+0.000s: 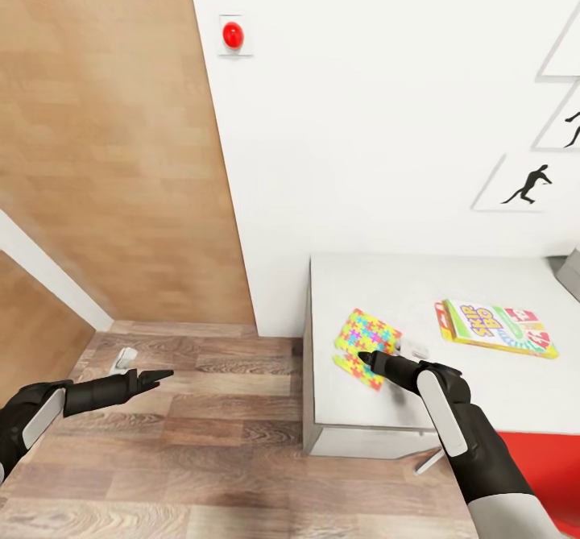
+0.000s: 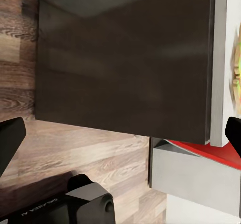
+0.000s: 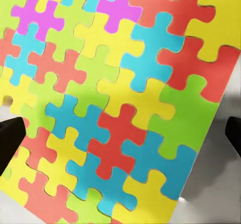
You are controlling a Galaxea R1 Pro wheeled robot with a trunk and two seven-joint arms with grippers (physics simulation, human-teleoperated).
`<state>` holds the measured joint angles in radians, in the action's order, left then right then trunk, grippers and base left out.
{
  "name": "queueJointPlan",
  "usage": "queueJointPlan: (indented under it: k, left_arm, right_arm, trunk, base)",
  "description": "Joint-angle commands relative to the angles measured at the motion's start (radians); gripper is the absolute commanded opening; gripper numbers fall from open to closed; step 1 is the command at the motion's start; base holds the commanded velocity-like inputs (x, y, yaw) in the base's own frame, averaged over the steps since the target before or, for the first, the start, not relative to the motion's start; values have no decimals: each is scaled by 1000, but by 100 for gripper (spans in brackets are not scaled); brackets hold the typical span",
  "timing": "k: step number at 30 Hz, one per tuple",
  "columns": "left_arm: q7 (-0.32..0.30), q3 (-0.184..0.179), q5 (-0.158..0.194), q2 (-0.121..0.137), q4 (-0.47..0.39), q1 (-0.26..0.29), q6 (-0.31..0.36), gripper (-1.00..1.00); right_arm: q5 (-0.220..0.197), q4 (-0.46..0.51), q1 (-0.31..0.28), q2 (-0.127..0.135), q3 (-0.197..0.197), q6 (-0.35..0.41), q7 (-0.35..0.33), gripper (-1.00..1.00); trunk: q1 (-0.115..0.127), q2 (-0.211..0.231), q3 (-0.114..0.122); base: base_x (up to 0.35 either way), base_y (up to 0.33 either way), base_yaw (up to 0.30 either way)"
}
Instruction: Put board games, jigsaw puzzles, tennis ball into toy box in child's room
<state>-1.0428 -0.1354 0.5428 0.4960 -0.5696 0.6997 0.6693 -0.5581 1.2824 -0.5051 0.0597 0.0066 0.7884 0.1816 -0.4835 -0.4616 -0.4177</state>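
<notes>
A jigsaw puzzle point(image 1: 368, 336) with a multicolour interlocking pattern lies near the left front corner of the white table point(image 1: 483, 394). A second board seems to peek out beneath it. My right gripper point(image 1: 366, 357) hovers just over the puzzle's near edge. In the right wrist view the puzzle point(image 3: 120, 93) spreads close below the right gripper point(image 3: 122, 138), whose jaws stand open, wide apart. A green-edged board game point(image 1: 495, 328) lies further right on the table. My left gripper point(image 1: 158, 376) hangs open over the floor, left of the table.
The table's dark side panel point(image 2: 125, 58) faces the left gripper point(image 2: 122, 138). Something red point(image 1: 540, 462) sits low at the table's front right. A grey corner point(image 1: 569, 269) shows at the right edge. The wall carries silhouette pictures point(image 1: 528, 184) and a red button point(image 1: 233, 35).
</notes>
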Motion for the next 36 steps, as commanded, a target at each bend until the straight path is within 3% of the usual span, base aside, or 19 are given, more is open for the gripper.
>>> queueJointPlan:
  k: [1, 36]
  left_arm:
    - [1, -6, 9, 1, 0, 1, 7, 100]
    - [1, -7, 8, -8, 0, 1, 7, 100]
  right_arm:
    - [-31, -29, 0, 0, 1, 0, 9, 100]
    - [-31, -31, 0, 0, 1, 0, 9, 100]
  trunk:
    - [-1, -1, -2]
    - [-1, -1, -2]
  base:
    - [35, 24, 0]
    - [8, 82, 0]
